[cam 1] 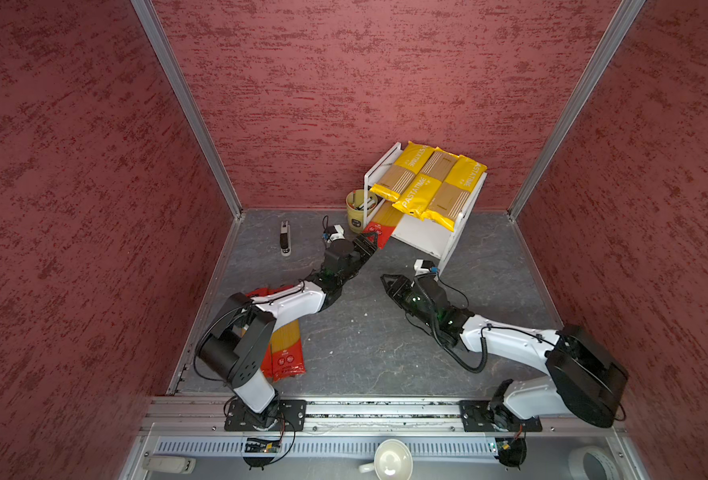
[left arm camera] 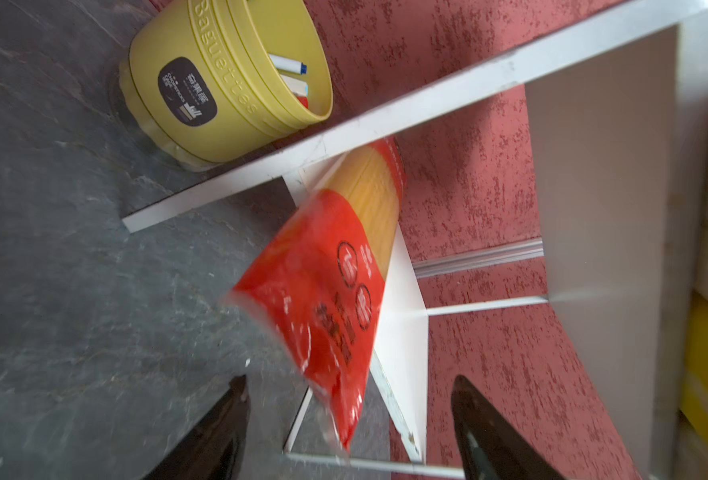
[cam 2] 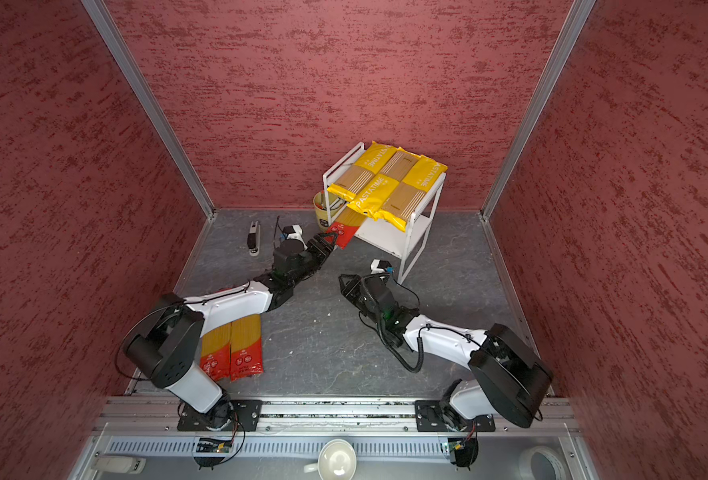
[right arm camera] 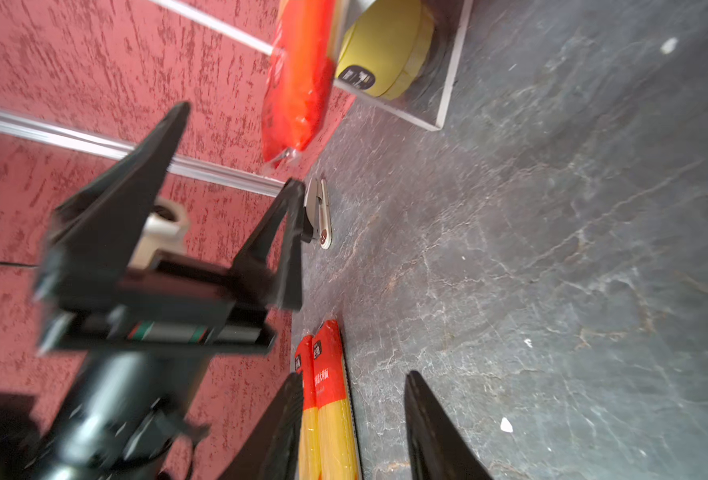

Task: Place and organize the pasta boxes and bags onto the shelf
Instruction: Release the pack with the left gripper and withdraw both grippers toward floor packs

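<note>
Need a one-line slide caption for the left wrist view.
Left gripper open, red-ended spaghetti pack jutting from the white shelf, yellow pen cup beside it.

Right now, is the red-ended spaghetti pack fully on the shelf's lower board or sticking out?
Sticking out: the red-ended spaghetti pack overhangs the shelf's lower board, red end past its front edge.

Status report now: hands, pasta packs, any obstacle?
Left hand open around the red pack end; right hand open, empty. Pack partly on lower shelf, sticking out. Two more packs on table. Yellow cup close beside.
</note>
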